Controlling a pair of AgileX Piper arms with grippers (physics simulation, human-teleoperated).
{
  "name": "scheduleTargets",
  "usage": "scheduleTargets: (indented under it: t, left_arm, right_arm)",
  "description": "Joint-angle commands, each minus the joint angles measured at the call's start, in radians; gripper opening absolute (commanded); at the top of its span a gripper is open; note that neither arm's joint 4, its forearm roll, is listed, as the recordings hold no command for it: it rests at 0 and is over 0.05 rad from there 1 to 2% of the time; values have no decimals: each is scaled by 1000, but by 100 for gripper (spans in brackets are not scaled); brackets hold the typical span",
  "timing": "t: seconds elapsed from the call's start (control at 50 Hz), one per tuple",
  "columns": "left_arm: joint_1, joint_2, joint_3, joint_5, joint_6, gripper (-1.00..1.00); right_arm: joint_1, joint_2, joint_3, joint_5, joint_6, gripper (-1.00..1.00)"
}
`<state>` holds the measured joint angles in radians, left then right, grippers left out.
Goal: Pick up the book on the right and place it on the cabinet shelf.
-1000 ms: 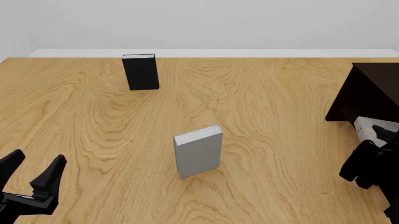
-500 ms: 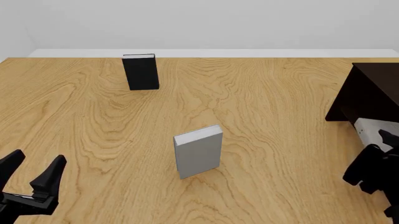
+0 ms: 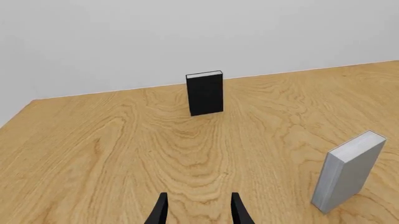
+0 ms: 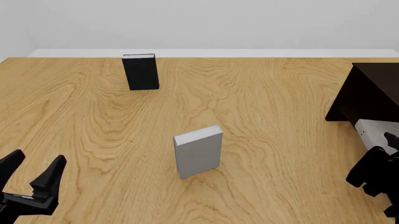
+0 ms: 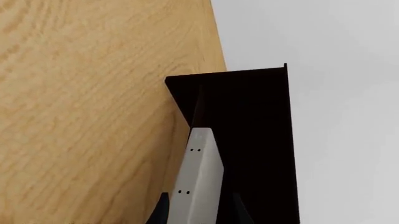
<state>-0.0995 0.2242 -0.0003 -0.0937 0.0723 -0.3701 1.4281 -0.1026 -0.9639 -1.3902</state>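
Left wrist view: my left gripper [image 3: 197,211] is spread and empty, facing the black book [image 3: 205,93] far off and the grey book [image 3: 348,171] to the right.

Front view: my right gripper [image 4: 380,161] sits at the near right, just before the cabinet shelf [image 4: 367,98].

Right wrist view: my right fingers are open around the book [image 5: 198,179], pale against the dark cabinet. I judge its far edge could catch the cabinet's wall and twist.
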Motion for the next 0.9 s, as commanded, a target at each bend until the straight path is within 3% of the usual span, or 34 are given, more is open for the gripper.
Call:
scheduleTargets:
  t: [0.02, 0.58, 0.72, 0.9]
  left_arm:
    - [1, -2, 0, 2, 0, 100]
    - [0, 12, 0, -15, -1, 100]
    - [1, 9, 0, -11, 2, 100]
    - [1, 8, 0, -10, 2, 100]
  right_arm:
    - [-91, 10, 21, 9, -1, 100]
    - [-129, -3, 10, 51, 2, 100]
    - [-65, -9, 5, 31, -12, 100]
    - [-10, -49, -35, 87, -6, 100]
